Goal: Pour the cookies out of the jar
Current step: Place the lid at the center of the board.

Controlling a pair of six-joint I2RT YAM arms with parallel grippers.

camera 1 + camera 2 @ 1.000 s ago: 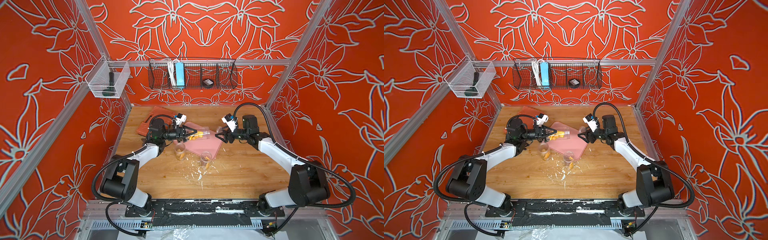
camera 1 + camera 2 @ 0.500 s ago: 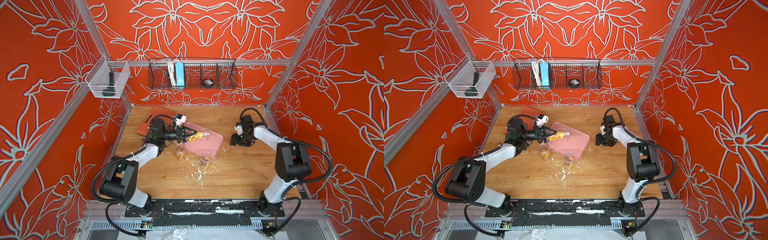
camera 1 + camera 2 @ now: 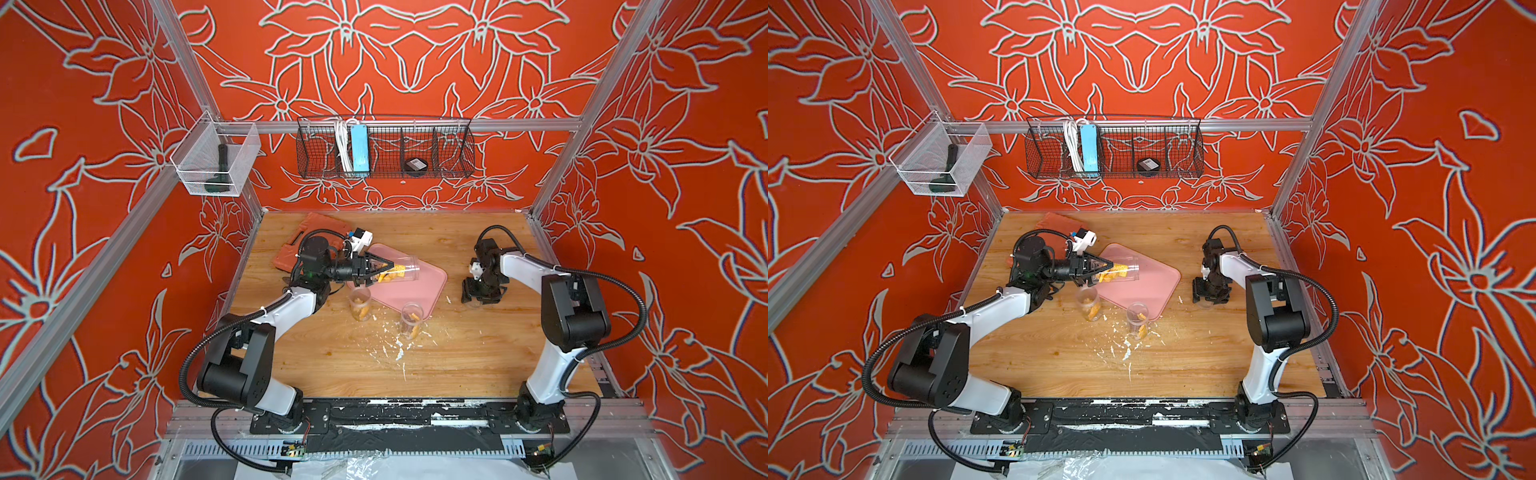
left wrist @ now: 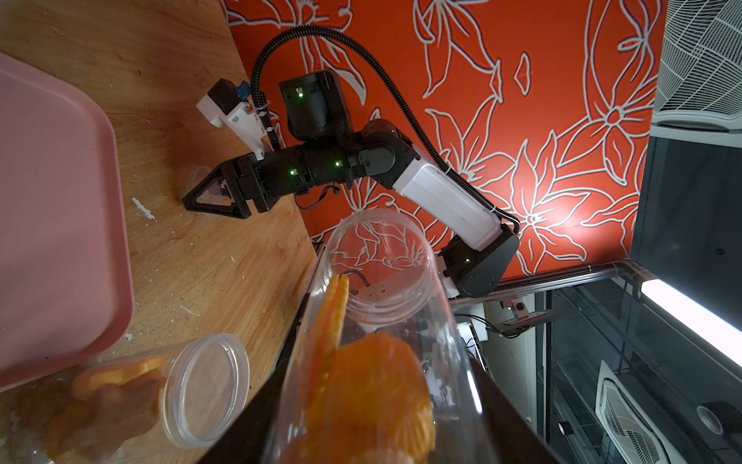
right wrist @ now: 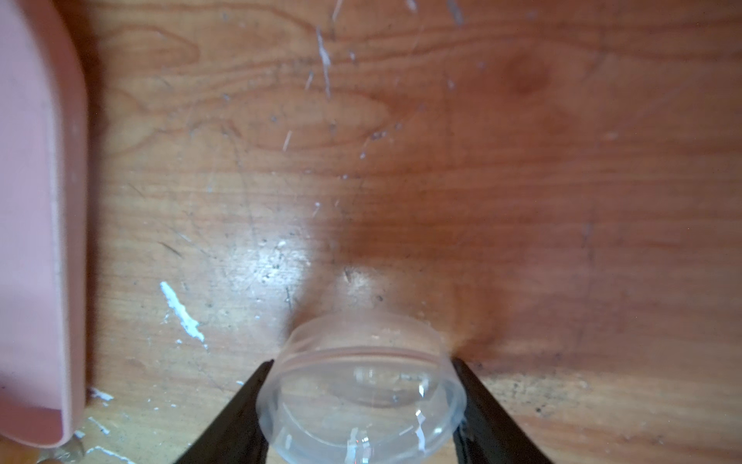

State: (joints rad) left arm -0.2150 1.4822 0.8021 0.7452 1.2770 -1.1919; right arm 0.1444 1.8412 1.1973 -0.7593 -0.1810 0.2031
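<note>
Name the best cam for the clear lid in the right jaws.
Right wrist: the lid fills the foreground, pinched at both sides by the jaws. Left wrist shows only a faint glint by the right gripper; in both top views that gripper largely hides it.

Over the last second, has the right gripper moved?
Yes. The right gripper has swung away from the pink tray, rightward and down to the wooden table, shut on a clear lid.

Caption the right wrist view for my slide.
Right gripper clamps a clear round plastic lid over the wooden table, beside a pink tray.
</note>
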